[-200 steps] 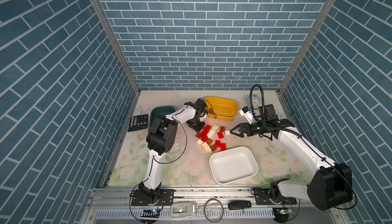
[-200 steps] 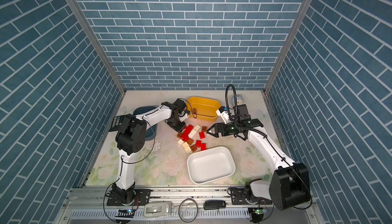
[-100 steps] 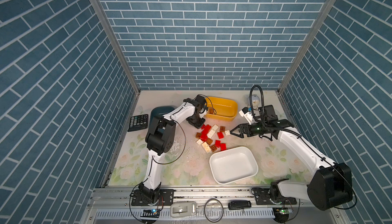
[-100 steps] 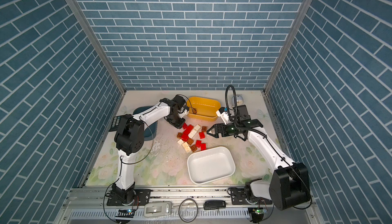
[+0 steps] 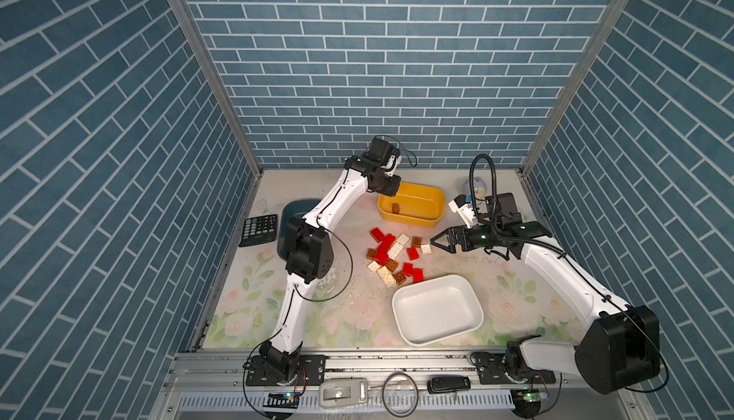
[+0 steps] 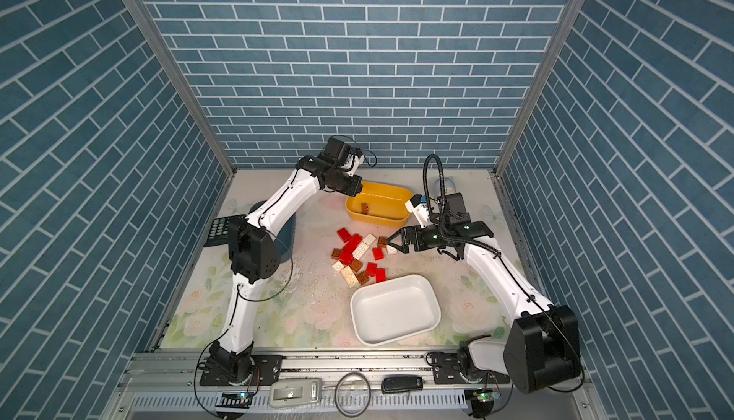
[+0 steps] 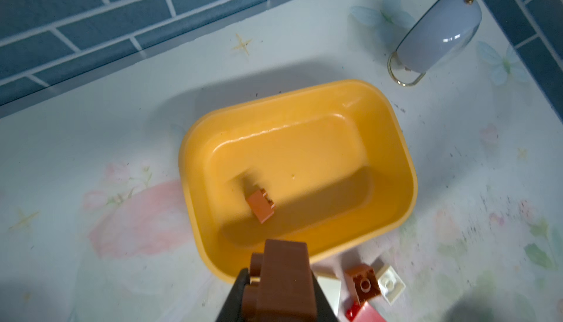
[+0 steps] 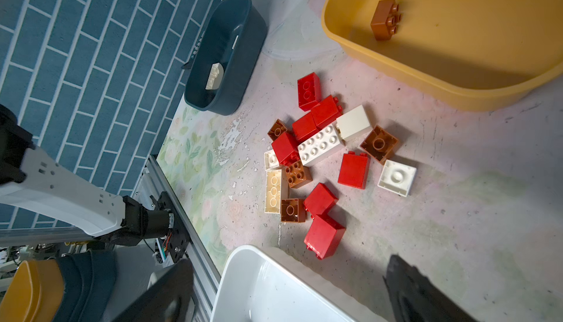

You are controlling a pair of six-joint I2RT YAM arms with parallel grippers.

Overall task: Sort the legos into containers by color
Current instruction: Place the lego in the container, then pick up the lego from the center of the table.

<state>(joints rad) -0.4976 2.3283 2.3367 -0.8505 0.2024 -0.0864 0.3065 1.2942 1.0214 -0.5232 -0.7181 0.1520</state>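
Left gripper [image 7: 275,297]: clamped on brown brick [image 7: 285,274] at yellow tub [image 7: 408,165] near-left rim. Right gripper [image 5: 435,240]: spread wide, empty. Risk if released early: rim strike, brick outside tub.

You're looking at a booth closed on three sides by walls [image 5: 377,60] papered in teal-blue brick with pale mortar lines. The panels meet at two bare aluminium corner posts [image 5: 206,64] that splay outward toward the top in both top views. The table [image 5: 246,310] carries a pale floral print of pink roses and green leaves, flaked to white near the middle and speckled with dark grit, with a slotted aluminium rail [image 5: 397,362] along its near edge. Light is soft and even; shadows are faint.
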